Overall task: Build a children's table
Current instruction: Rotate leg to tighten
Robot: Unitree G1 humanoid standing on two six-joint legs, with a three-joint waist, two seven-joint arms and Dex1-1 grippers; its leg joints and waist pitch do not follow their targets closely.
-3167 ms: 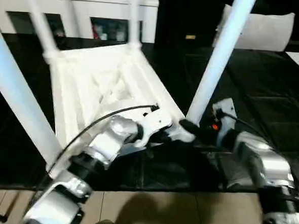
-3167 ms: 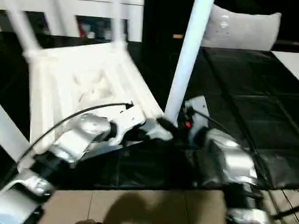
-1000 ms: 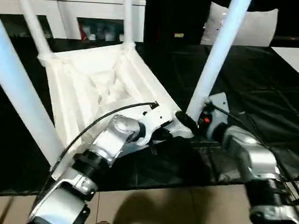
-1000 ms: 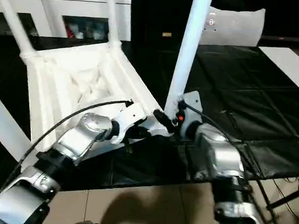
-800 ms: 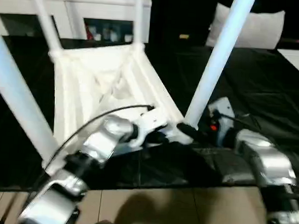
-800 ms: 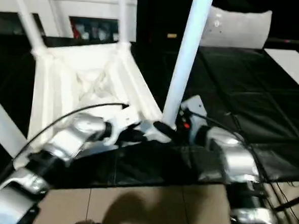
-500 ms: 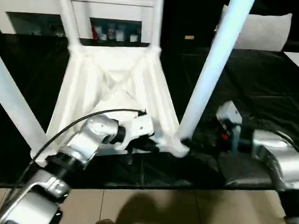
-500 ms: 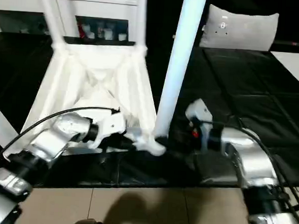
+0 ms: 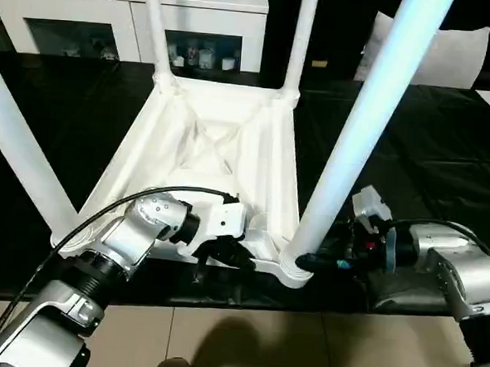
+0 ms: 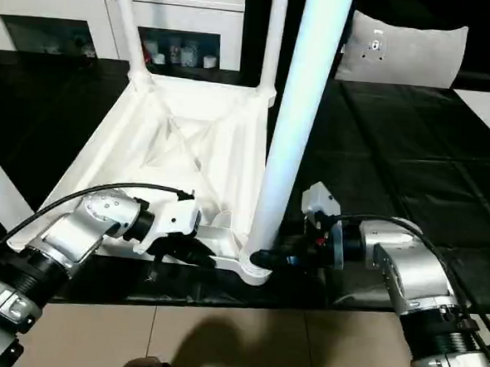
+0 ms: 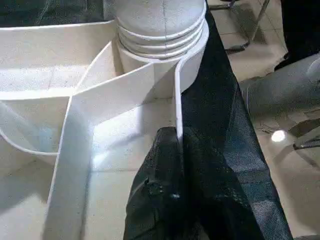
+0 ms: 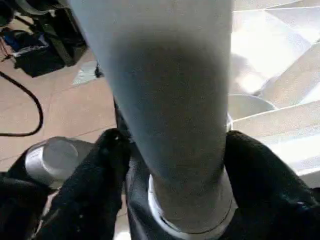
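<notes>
Black sheeting covers the big work table (image 9: 447, 138) in front of me, with a white cabinet (image 9: 89, 12) behind it. On the sheeting the small white plastic children's table (image 9: 222, 149) lies upside down, ribbed underside showing, four tubular legs standing up. My left gripper (image 9: 224, 253) is pinched closed on the thin near rim wall. My right gripper (image 12: 170, 165) has one black finger on each side of the near right leg (image 10: 295, 120), right above its corner socket.

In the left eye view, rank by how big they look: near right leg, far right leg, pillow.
1. Near right leg, though it is closest to the camera.
2. Pillow.
3. Far right leg.
</notes>
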